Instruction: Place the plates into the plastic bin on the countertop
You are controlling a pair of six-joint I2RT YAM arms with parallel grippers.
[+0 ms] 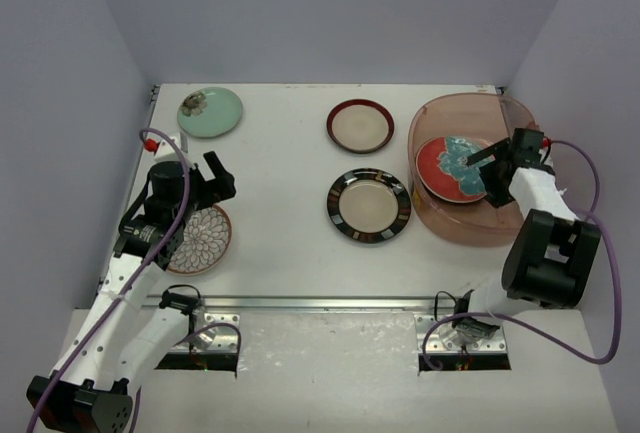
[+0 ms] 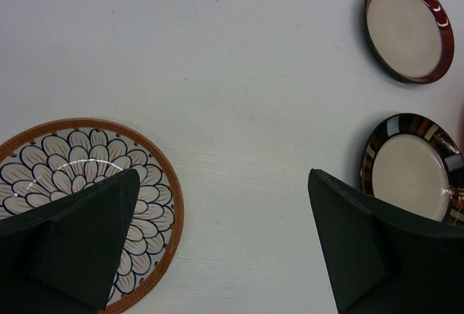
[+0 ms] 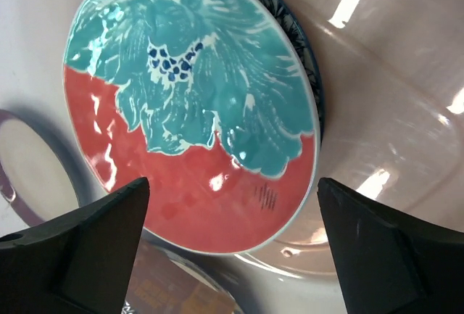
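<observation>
The plastic bin [image 1: 468, 99] stands at the right of the countertop [image 1: 285, 158]. In it a red-teal floral plate [image 1: 448, 167] [image 3: 188, 111] lies tilted on a blue-patterned plate [image 3: 308, 53]. My right gripper [image 1: 487, 175] [image 3: 230, 198] hangs open just above the floral plate's near edge and holds nothing. On the countertop lie a mint green plate [image 1: 210, 111], a maroon-rimmed plate [image 1: 360, 125] [image 2: 407, 27], a black-rimmed plate [image 1: 368, 205] [image 2: 413, 172] and a brown-white petal plate [image 1: 203, 241] [image 2: 72, 176]. My left gripper [image 1: 213, 185] [image 2: 223, 183] is open above bare countertop beside the petal plate.
A metal strip [image 1: 320, 303] runs along the countertop's front edge. Pale walls close in the left, back and right sides. Purple cables [image 1: 590, 178] loop off both arms. The bin wall [image 3: 391, 75] rises close to my right fingers.
</observation>
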